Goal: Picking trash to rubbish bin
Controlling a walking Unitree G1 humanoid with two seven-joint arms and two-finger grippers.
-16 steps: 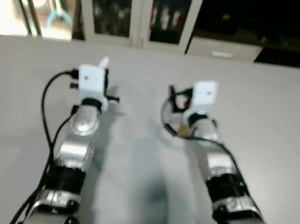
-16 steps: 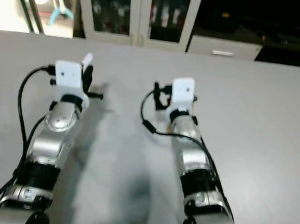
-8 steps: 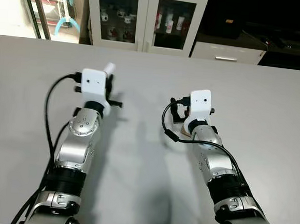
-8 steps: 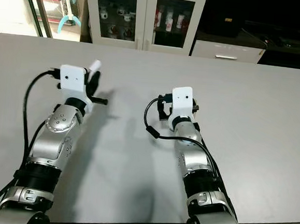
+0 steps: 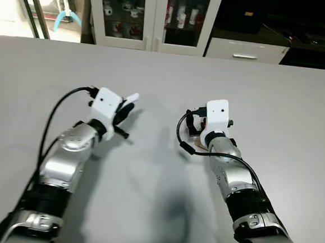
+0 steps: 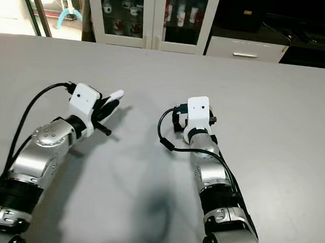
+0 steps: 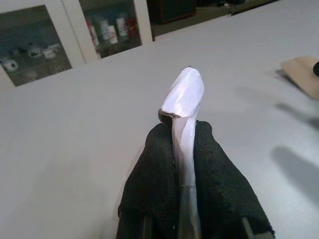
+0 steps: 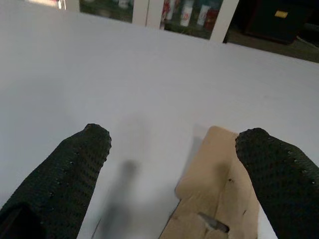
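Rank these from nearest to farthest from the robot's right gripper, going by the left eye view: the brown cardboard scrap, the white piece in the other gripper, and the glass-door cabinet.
1. The brown cardboard scrap: on the table right at the right gripper, between its open fingers.
2. The white piece: to the robot's left, pinched in the left gripper.
3. The glass-door cabinet: farthest, beyond the table's far edge.

Two pieces of trash. A narrow white wrapper strip (image 7: 183,107), crumpled at its tip with a dark torn edge, is pinched nearly level between the closed jaws of the left gripper (image 7: 182,144), above the grey tabletop (image 5: 155,70). A flat tan cardboard scrap (image 8: 217,194) lies on the tabletop between the spread jaws of the right gripper (image 8: 174,164).
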